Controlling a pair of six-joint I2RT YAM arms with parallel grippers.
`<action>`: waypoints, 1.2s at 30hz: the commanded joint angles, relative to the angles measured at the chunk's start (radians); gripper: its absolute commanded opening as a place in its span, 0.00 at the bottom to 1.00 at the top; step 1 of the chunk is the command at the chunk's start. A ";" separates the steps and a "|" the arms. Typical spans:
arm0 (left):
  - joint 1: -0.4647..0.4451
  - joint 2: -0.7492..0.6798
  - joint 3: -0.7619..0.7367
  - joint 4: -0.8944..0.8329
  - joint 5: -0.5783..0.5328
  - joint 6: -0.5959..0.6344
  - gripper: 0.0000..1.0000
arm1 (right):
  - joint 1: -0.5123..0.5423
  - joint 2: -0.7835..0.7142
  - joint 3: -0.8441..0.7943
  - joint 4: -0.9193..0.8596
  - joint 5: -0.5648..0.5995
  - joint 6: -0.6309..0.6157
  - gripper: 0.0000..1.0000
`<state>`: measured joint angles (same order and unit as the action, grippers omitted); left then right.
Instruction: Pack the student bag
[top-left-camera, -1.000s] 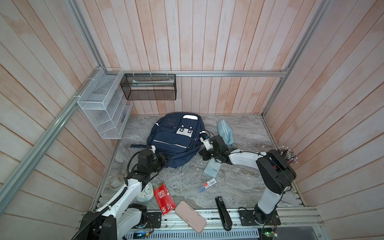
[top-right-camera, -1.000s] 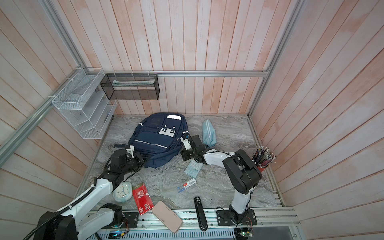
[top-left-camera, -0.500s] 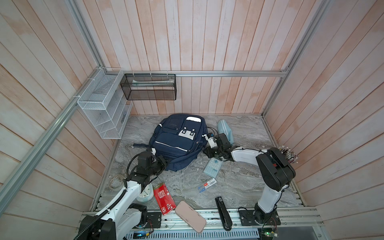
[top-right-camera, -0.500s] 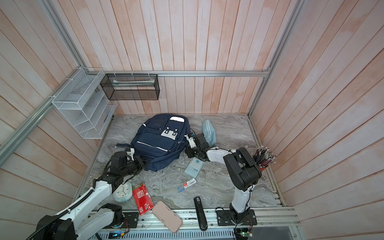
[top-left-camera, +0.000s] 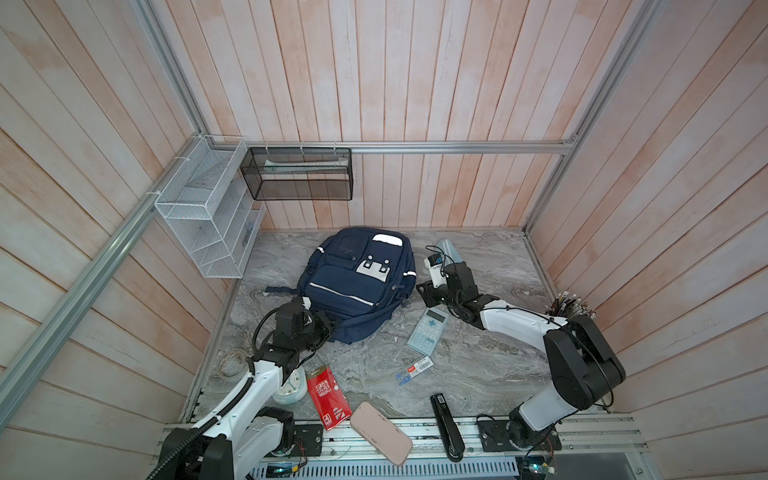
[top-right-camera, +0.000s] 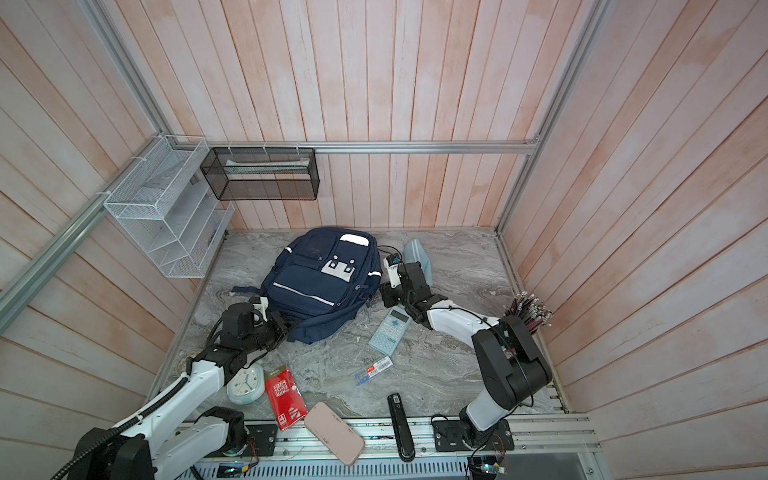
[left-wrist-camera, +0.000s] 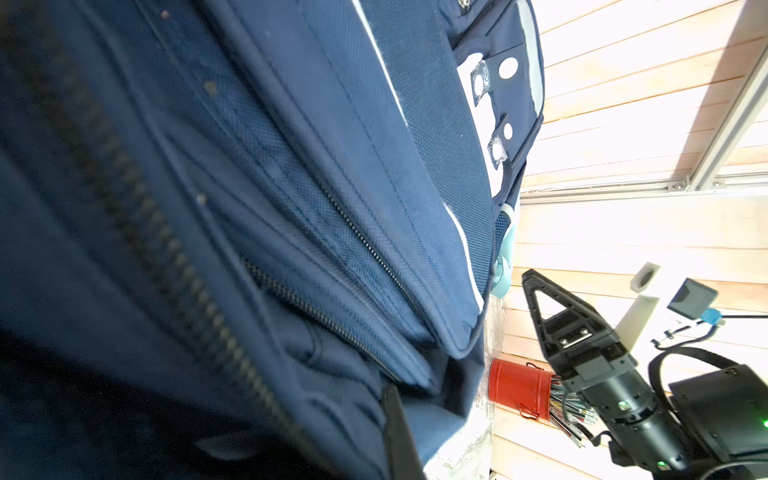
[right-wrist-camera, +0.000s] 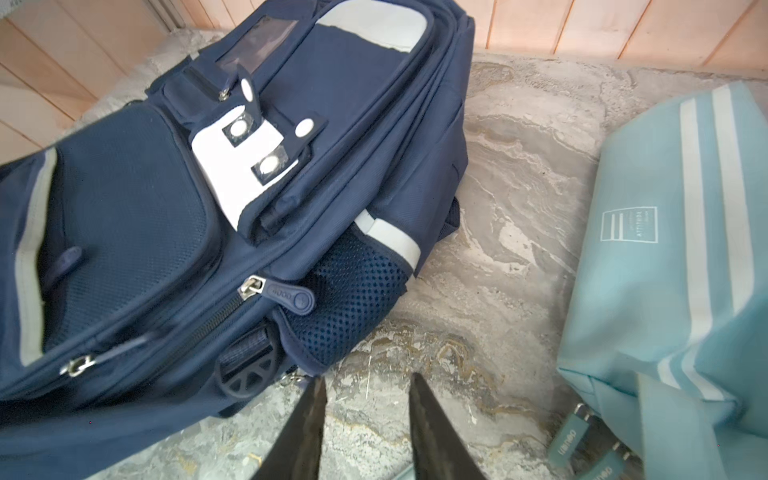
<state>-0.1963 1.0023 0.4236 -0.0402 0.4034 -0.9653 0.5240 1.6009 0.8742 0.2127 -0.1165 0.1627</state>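
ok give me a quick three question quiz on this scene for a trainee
1. True or false: the right gripper is closed on the student bag.
2. Which of these lies on the table next to the right arm? A calculator B scissors C water bottle
3. Fill in: the pencil pot is ____ in colour.
Key: 1 false, it is open and empty; 2 A; 3 red.
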 joint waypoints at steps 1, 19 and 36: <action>0.007 -0.009 0.034 -0.004 -0.025 0.087 0.00 | 0.008 0.000 -0.007 0.095 0.044 -0.048 0.52; 0.039 0.040 0.034 -0.015 -0.012 0.192 0.00 | -0.020 0.608 0.772 -0.361 -0.163 0.064 0.40; 0.170 0.346 0.276 0.017 -0.020 0.314 0.00 | 0.026 0.236 0.236 -0.291 -0.139 0.061 0.06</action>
<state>-0.0555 1.3167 0.6186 -0.1650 0.3779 -0.6918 0.4965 1.8431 1.1435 0.0845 -0.1921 0.3111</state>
